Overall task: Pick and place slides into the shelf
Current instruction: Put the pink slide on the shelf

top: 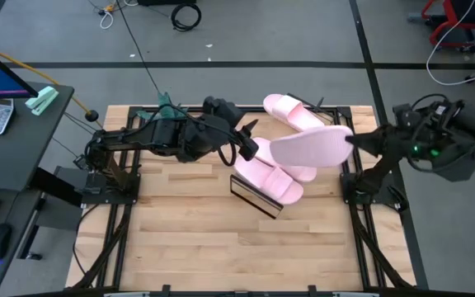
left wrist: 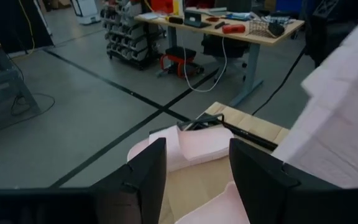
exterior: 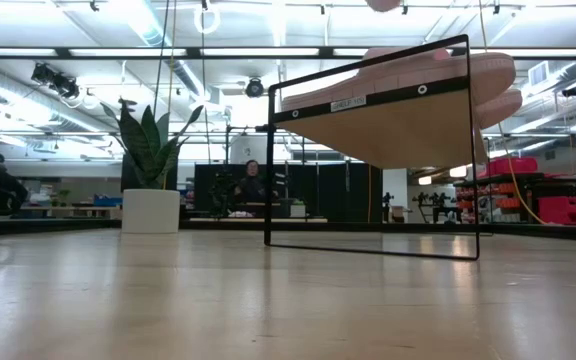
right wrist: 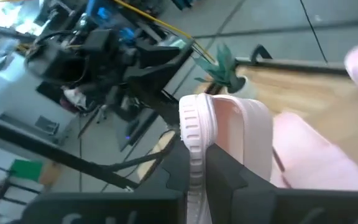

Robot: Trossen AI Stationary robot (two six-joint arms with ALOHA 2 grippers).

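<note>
Pale pink chunky foam slide sandals [top: 291,169] are crowding the slanted light-wood shelf on its thin black metal frame [top: 254,196] near the middle of the wooden slatted tabletop [top: 221,239]. One more pale pink slide [top: 312,148] is hanging in the air above the shelf's right part, gripped at its right end by the right gripper [top: 355,142]; its long axis is running left to right across the table, its sole turned up toward the overhead camera. In the right wrist view the gripper's fingers [right wrist: 229,174] are clamping the slide's thick ribbed rim [right wrist: 194,134].

Two slides are lying on the shelf's lower part with their long axes running from upper left to lower right, and another [top: 291,111] is lying along the same slant at the shelf's far edge, partly under the held one.

The left gripper [top: 247,142] is hovering just beside the shelf's left edge, its jaws spread apart and holding nothing; past its fingers [left wrist: 145,177] the left wrist view is showing pink foam [left wrist: 191,146] and the black frame bar.

From table height, the shelf's underside and black frame [exterior: 368,150] are standing on the tabletop, with pink soles [exterior: 468,75] showing above the board. A potted plant [exterior: 153,160] and a seated person [exterior: 253,185] are visible in the room behind.
</note>
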